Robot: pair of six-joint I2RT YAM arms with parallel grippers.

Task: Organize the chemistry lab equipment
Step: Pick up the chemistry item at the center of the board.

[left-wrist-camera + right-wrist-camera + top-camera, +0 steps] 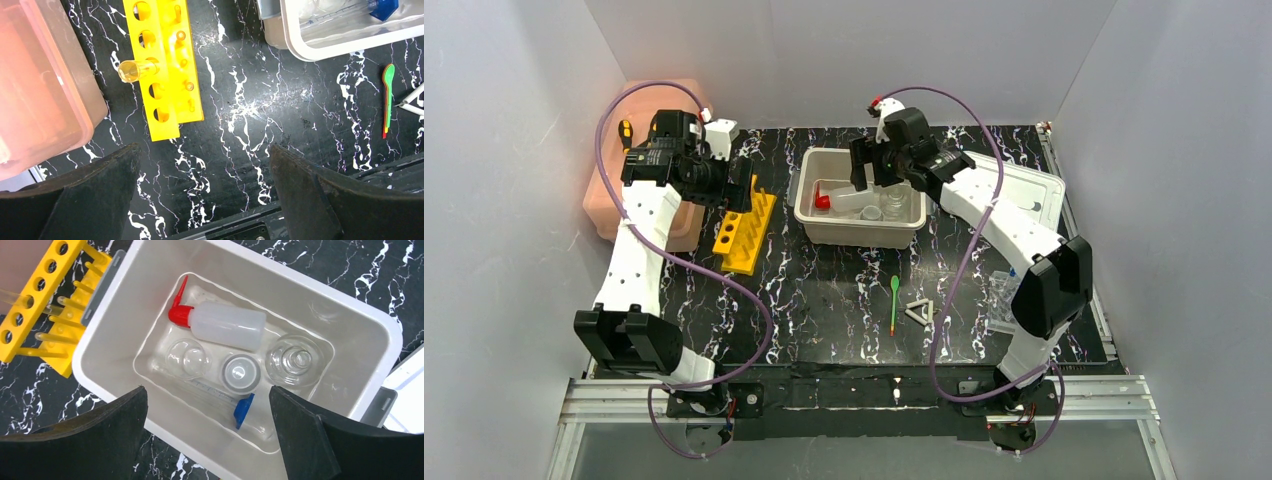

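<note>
A white bin (860,235) holds the red-capped squeeze bottle (227,326), a glass flask (295,360), a clear dish (189,358), a small cup (240,372) and a blue-based cylinder (243,410). My right gripper (207,432) hangs open above the bin with nothing between its fingers. Left of the bin lies the yellow tube rack (162,65) with one glass tube (135,70) in a slot. My left gripper (205,185) is open and empty over the dark mat near the rack. The green spoon (893,303) and white triangle (920,312) lie on the mat in front.
The translucent pink box (639,180) stands at the far left beside the rack, with a screwdriver handle (625,133) showing in it. A white lid (1024,190) lies right of the bin. A clear plastic item (1004,295) sits by the right arm.
</note>
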